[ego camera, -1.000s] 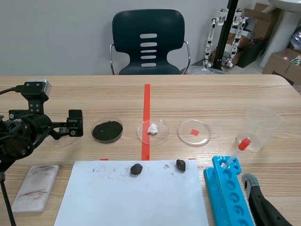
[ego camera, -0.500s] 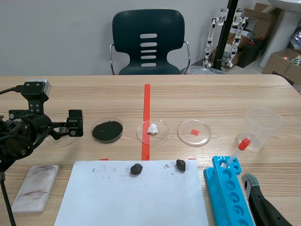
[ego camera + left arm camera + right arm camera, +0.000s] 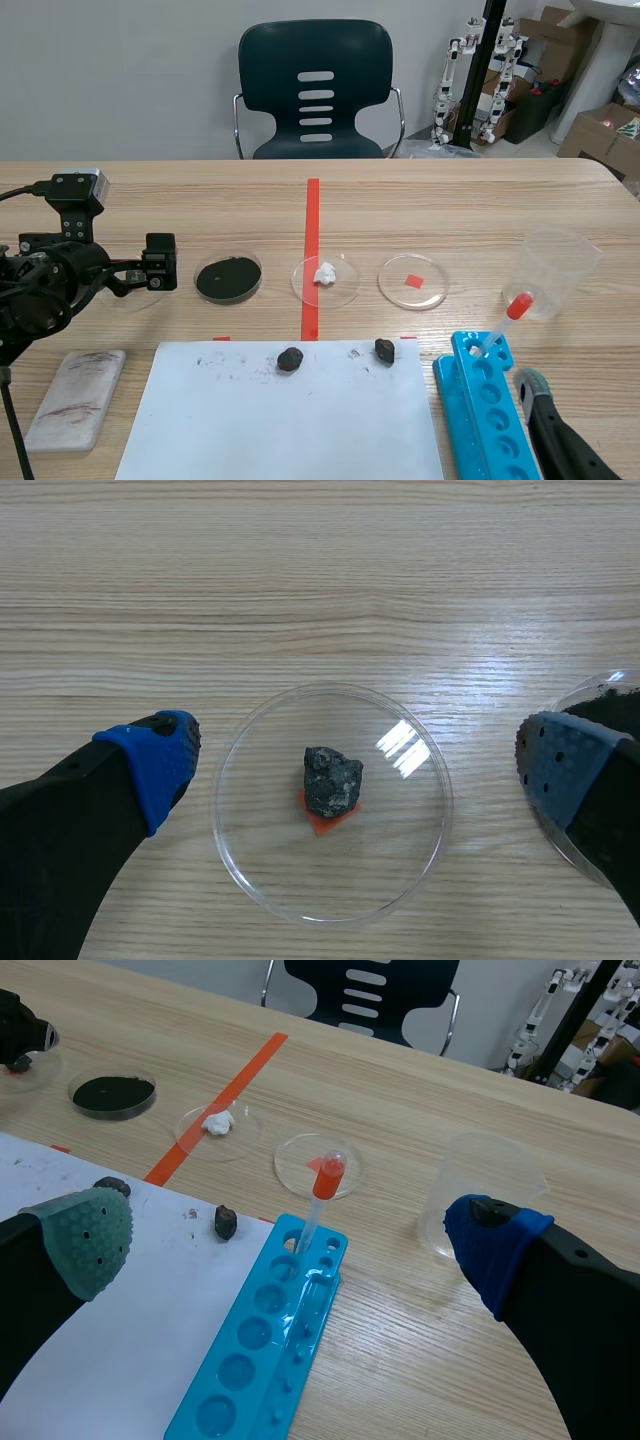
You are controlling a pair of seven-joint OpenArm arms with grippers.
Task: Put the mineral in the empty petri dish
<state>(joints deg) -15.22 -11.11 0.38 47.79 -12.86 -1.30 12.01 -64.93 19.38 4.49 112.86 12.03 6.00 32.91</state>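
Left arm (image 3: 45, 285): coming in low from the left, holding its gripper out toward the middle. Left gripper (image 3: 360, 770): fingers standing wide apart, blue pads (image 3: 155, 765) facing inward, gripping nothing. Right arm (image 3: 560, 445): raised at the near right. Right gripper (image 3: 290, 1240): fingers spreading wide, holding nothing.

My left gripper (image 3: 360, 770) hangs over the petri dish (image 3: 250, 860), fingers (image 3: 150, 770) spread wide; the mineral (image 3: 333, 780) lies free between them. The black powder dish (image 3: 615, 690) sits close beside one finger. Ahead runs plain table (image 3: 320, 580) wood.
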